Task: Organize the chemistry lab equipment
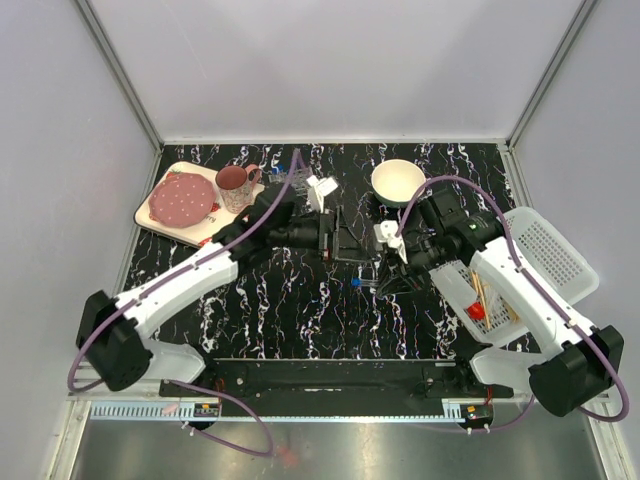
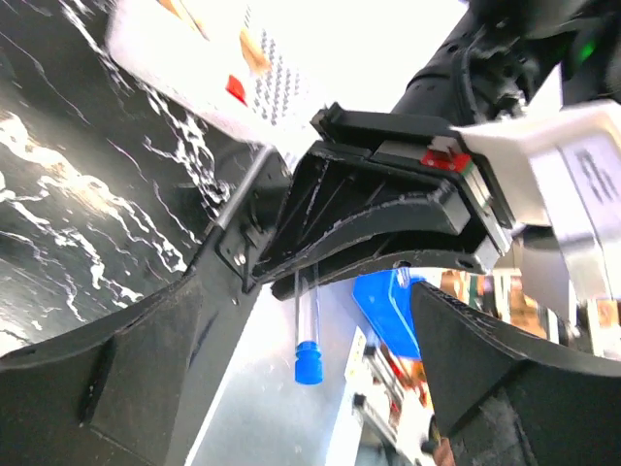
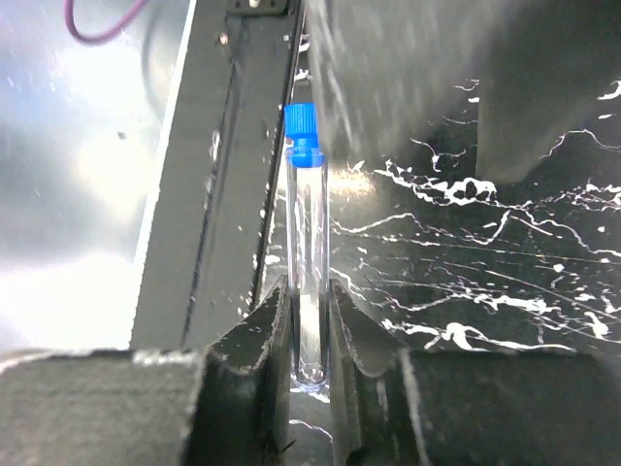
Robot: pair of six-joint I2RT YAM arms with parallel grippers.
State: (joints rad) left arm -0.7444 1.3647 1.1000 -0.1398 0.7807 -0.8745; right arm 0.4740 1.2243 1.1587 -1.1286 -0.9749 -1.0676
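Pinching the tube [image 3: 309, 223] by its rounded end, cap pointing away, the right gripper [image 3: 309, 311] sits narrowly closed; it's light, slick, probably brittle. The left gripper [image 2: 325, 282] gapes empty.

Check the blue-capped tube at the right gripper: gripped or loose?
Gripped. In the right wrist view the right gripper pinches the blue-capped tube from both sides near its rounded bottom, with the cap end sticking out beyond the fingers.
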